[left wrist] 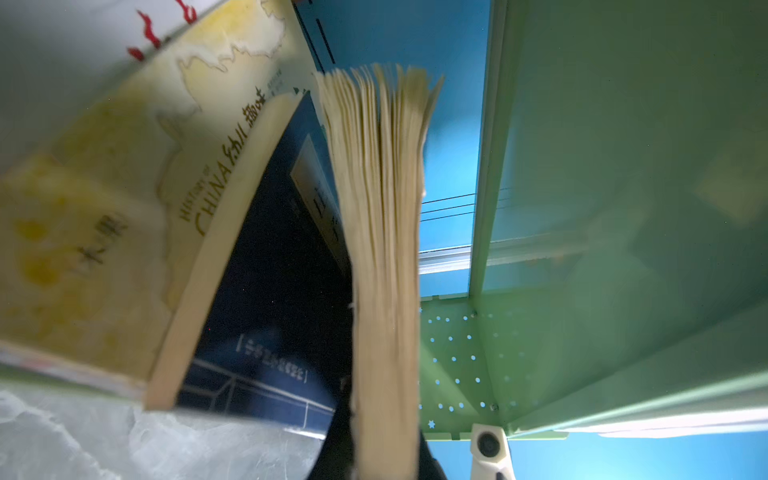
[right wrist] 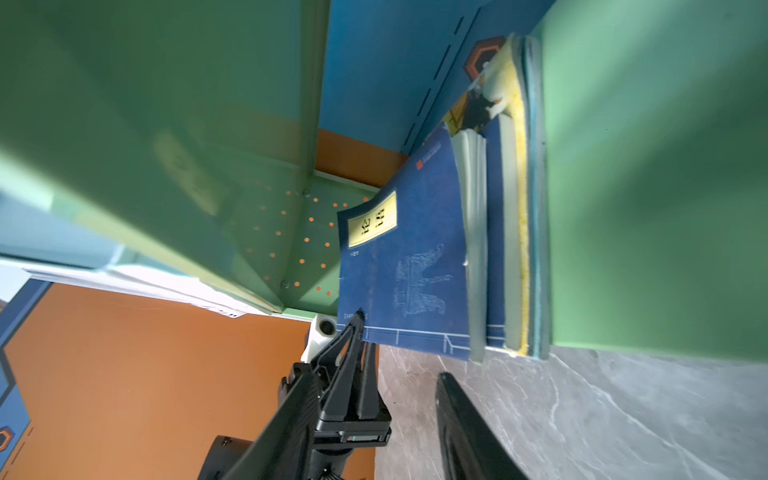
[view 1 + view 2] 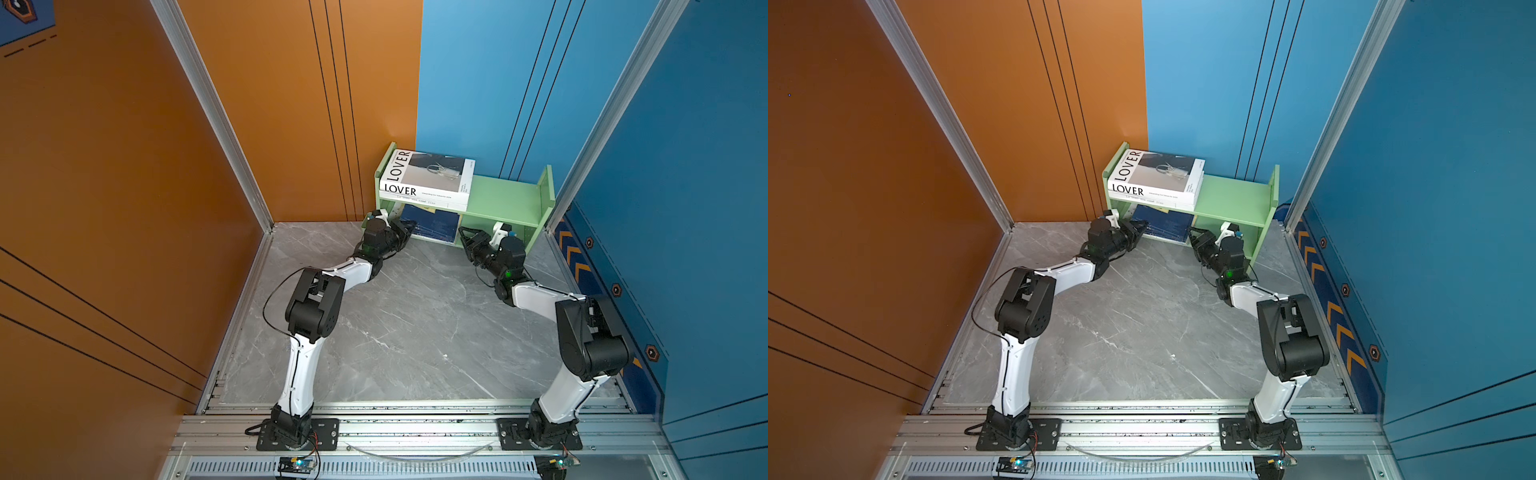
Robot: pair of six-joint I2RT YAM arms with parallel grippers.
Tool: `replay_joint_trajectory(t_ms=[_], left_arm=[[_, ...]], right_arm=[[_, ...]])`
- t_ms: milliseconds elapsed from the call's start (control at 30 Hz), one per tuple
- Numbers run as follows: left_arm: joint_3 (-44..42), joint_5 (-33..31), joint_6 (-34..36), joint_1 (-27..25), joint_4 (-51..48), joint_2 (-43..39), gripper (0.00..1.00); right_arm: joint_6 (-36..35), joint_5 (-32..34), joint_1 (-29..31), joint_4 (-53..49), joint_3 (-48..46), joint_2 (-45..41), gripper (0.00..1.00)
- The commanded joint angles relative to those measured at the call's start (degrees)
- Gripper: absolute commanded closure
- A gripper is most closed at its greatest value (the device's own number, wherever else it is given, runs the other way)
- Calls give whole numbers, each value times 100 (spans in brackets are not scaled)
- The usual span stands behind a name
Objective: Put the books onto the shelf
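So, we count two thick white hardcover books stacked on the top tier of the light green wooden shelf, upper middle of frame, and four thinner books underneath. Left gripper is clamped on the top navy paperback; right gripper gapes empty just beside.

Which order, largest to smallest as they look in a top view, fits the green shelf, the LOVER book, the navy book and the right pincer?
1. green shelf
2. LOVER book
3. navy book, partly hidden under the upper tier, so judged by what shows
4. right pincer, smallest
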Motion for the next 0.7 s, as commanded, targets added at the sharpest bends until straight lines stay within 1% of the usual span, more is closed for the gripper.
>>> replay_joint_trajectory(t_ms=[0, 667], left_arm=[[266, 77, -161, -6, 389, 113, 92], [406, -78, -337, -59, 261, 315, 92]], right_arm=[[-215, 68, -35, -175, -37, -35, 51], [-199, 8, 67, -81, 308, 247, 50]])
